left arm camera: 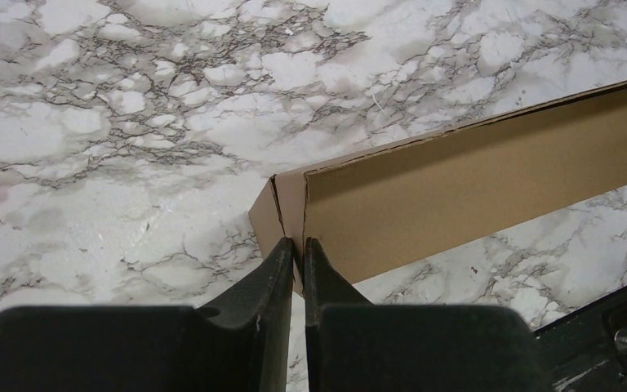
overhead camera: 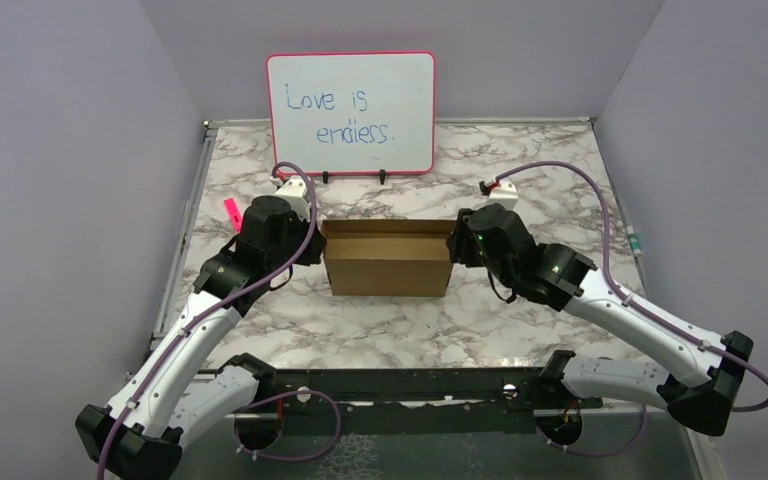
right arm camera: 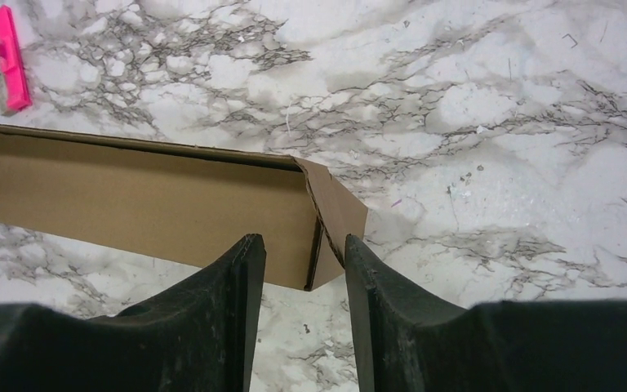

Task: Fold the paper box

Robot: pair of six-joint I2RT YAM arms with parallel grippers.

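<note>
The paper box (overhead camera: pixel 388 258) is plain brown cardboard, standing partly folded in the middle of the marble table with its long walls upright. My left gripper (overhead camera: pixel 314 246) is at its left end. In the left wrist view that gripper (left arm camera: pixel 299 242) is shut on the narrow end flap at the paper box (left arm camera: pixel 473 171) corner, with a strip of cardboard pinched between the fingers. My right gripper (overhead camera: pixel 457 240) is at the right end. In the right wrist view it (right arm camera: pixel 302 241) stands open astride the paper box (right arm camera: pixel 131 196) corner, and its right fingertip (right arm camera: pixel 357 249) touches the angled end flap.
A pink-framed whiteboard (overhead camera: pixel 350 112) with handwriting stands at the back of the table. A flat pink plastic piece lies on the marble left of the box. A black rail (overhead camera: pixel 400 385) runs along the near edge between the arm bases.
</note>
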